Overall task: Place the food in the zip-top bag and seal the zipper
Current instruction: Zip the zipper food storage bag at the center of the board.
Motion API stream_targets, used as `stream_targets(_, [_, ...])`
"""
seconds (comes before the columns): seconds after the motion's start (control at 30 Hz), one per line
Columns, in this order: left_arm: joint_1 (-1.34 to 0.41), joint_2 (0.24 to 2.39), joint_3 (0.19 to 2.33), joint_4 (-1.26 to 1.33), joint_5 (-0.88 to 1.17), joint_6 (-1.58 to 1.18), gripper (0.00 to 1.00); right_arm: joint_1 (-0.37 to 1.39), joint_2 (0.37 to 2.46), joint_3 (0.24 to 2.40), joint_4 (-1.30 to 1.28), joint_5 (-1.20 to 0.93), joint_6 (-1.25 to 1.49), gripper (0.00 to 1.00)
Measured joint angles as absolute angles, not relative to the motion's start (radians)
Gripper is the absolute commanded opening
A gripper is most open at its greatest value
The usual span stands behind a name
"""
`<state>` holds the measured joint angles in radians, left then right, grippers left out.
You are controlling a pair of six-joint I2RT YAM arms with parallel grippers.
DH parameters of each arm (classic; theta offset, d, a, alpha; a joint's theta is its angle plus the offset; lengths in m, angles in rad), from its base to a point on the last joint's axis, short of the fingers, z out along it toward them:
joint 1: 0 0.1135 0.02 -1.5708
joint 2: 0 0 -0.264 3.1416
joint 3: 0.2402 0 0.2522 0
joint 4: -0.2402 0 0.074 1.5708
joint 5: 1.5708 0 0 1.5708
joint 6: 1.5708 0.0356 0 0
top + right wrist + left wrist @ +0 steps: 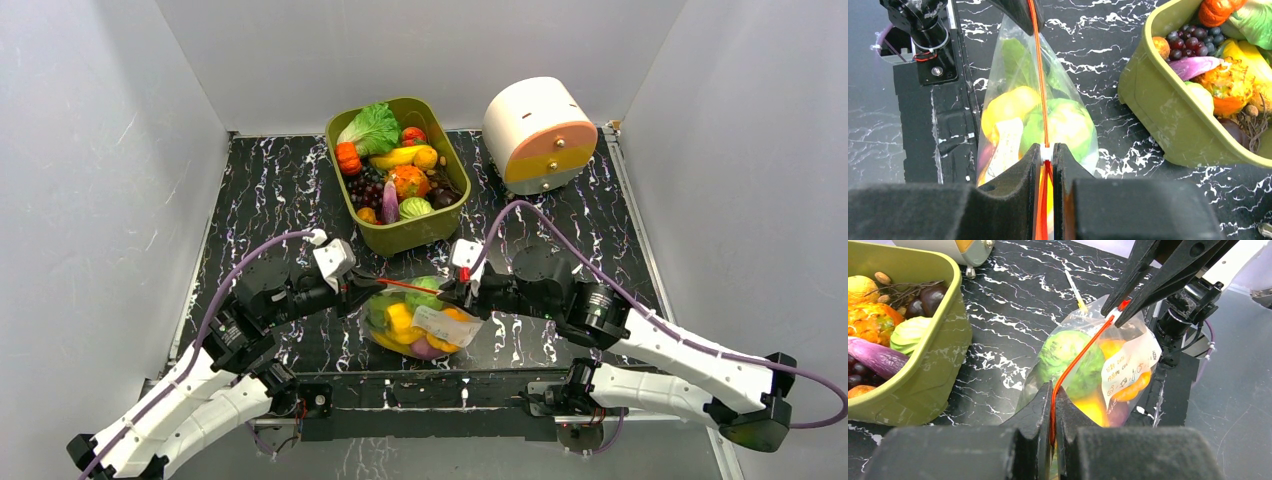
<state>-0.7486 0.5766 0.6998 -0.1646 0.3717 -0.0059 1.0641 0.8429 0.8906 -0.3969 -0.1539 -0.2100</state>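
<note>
Left gripper [1053, 396] clenched on one end of zipper [1040, 75], right gripper [1047, 152] pinching the other end, strip taut between them, bag [998, 55] beneath both, food [1008, 105] inside, tub [1148, 100] beyond.

White arm shells [190, 400], black joints [262, 290] — looping purple cables [521, 203]

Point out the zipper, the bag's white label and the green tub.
zipper [1039, 75], right wrist view, midway along the strip.
white label [1128, 367], left wrist view, centre of printed face.
green tub [933, 375], left wrist view, outer side wall.
</note>
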Motion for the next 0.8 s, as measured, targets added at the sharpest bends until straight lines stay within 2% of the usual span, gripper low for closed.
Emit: stream_targets(0.8, [-0.749,0.545,0.726,-0.243,0.292,0.025,0.00,1.064,0.732,0.915,-0.562,-0.076,-0.204,0.00])
